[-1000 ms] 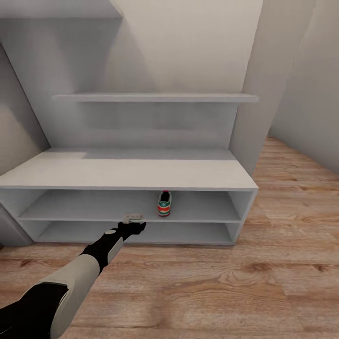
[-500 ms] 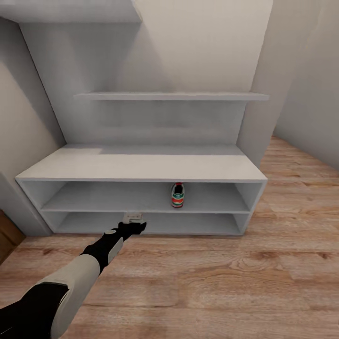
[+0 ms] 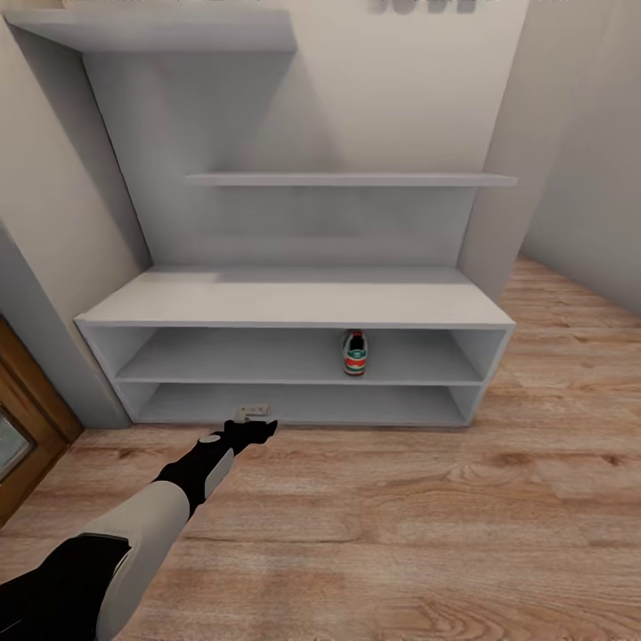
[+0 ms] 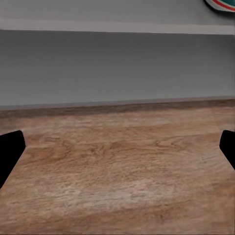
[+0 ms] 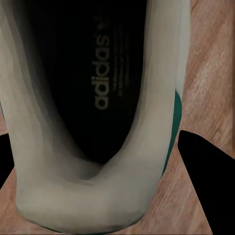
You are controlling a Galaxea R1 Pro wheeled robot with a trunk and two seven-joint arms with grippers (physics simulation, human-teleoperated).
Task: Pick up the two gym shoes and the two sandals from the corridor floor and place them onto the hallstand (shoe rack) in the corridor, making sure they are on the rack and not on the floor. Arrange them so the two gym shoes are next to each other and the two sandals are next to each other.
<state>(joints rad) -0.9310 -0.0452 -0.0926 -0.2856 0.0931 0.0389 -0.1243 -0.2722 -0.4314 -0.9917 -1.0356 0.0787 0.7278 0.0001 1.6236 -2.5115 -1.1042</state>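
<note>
One gym shoe (image 3: 354, 352), white with green stripes and an orange heel, stands on the upper of the two low shelves of the pale grey hallstand (image 3: 294, 303), right of centre. A sliver of this shoe (image 4: 223, 4) shows on that shelf in the left wrist view. My left gripper (image 3: 252, 412) is stretched out low over the wood-plank corridor floor (image 3: 401, 499), just in front of the bottom shelf. It (image 4: 117, 147) is open and holds nothing. The second gym shoe (image 5: 93, 98), dark inside with adidas lettering, sits heel-first between the fingers of my right gripper (image 5: 95, 139). The sandals are out of view.
Two floating shelves (image 3: 352, 179) hang above the bench top, the higher one at the left. A brown wooden door (image 3: 18, 418) stands at the left beside the unit. A grey wall (image 3: 588, 160) closes the right side, with bare floor running past it.
The camera has pulled back and swung, so the hallstand looks smaller and sits further right, and the door has come into view. My left arm keeps its pose.
</note>
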